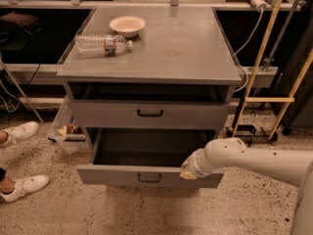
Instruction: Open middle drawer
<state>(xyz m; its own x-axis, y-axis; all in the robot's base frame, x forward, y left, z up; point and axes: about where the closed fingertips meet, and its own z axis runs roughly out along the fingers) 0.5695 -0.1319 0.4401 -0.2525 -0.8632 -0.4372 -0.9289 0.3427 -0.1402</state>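
The robot's gripper (188,173) sits at the front lip of the shallow grey metal middle drawer (115,175), seemingly to drag it outward; its clasp cannot be told.

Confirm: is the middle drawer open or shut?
Open: the middle drawer juts well out, dark inside exposed; the tool sits at its front rim.

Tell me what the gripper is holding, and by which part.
The gripper sits at the top front edge of the middle drawer, right of its handle; an actual grip cannot be told.
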